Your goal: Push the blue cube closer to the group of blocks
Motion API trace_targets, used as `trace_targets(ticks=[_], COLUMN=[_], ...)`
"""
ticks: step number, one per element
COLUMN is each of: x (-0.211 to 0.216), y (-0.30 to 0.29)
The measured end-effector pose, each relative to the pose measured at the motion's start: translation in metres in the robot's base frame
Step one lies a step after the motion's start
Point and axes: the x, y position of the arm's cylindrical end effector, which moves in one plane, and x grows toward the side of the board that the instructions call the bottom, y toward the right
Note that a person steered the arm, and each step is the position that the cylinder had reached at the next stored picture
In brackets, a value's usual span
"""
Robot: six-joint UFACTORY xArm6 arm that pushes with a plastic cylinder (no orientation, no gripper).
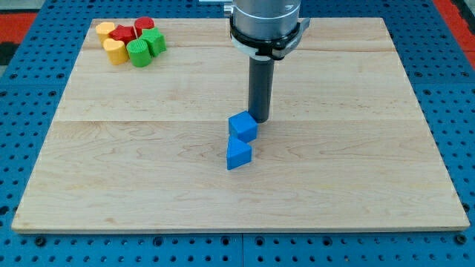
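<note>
My tip [258, 119] touching blue cube [243, 127] at tip's lower left; blue triangular block [238, 155] just below; bare rod, nothing clamped

No writing, label, brand, number or sign can be read anywhere here, neither on the coloured blocks, the wooden bench [356, 185], nor the arm above it

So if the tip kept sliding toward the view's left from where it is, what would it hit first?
My tip sits at the blue cube's upper right, apparently touching, so it would meet the cube first; the blue triangular block lies just below.
</note>
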Motion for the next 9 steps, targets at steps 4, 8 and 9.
trace_targets(ticks=[4, 8, 9], x=[0.060, -0.064, -0.064], y=[-0.025, -0.022, -0.045])
